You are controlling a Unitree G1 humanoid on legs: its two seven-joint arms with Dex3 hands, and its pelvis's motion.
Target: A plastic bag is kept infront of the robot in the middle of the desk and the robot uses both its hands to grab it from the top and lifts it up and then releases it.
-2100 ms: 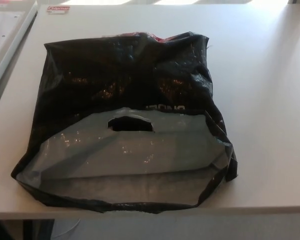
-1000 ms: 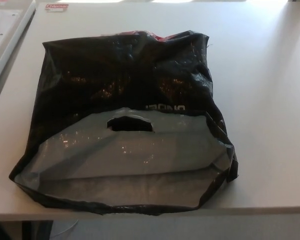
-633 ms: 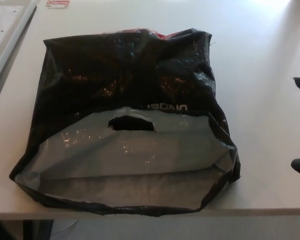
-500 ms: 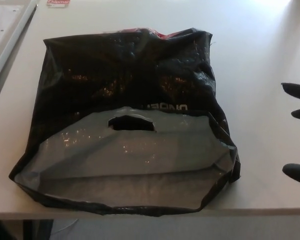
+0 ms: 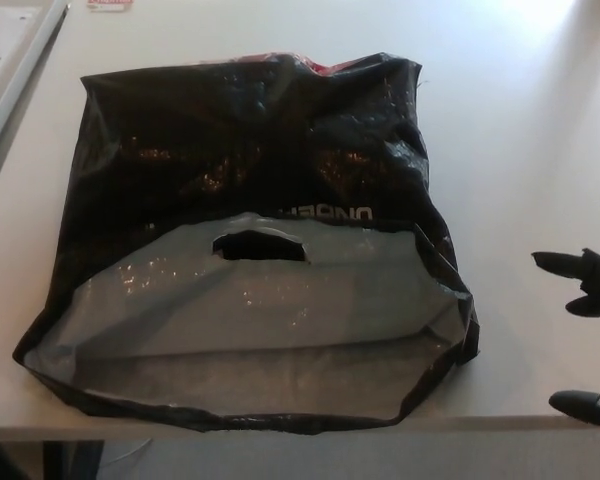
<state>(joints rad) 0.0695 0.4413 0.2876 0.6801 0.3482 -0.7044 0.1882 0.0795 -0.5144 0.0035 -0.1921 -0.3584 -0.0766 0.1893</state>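
The crumpled black plastic bag [image 5: 250, 170] lies mouth-open at the white desk's [image 5: 520, 120] near edge, the black right hand [image 5: 585, 335] spread, empty, well apart beside it.

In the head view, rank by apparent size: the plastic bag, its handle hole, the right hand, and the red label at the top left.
1. Plastic bag
2. Right hand, only partly in frame and nearer the camera, so unsure
3. Handle hole
4. Red label, cut off by the edge

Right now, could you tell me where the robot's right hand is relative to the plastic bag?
In the head view, the right hand sits at the picture's right edge, over the desk's near edge, fingers apart, clear of the plastic bag at the desk's middle.
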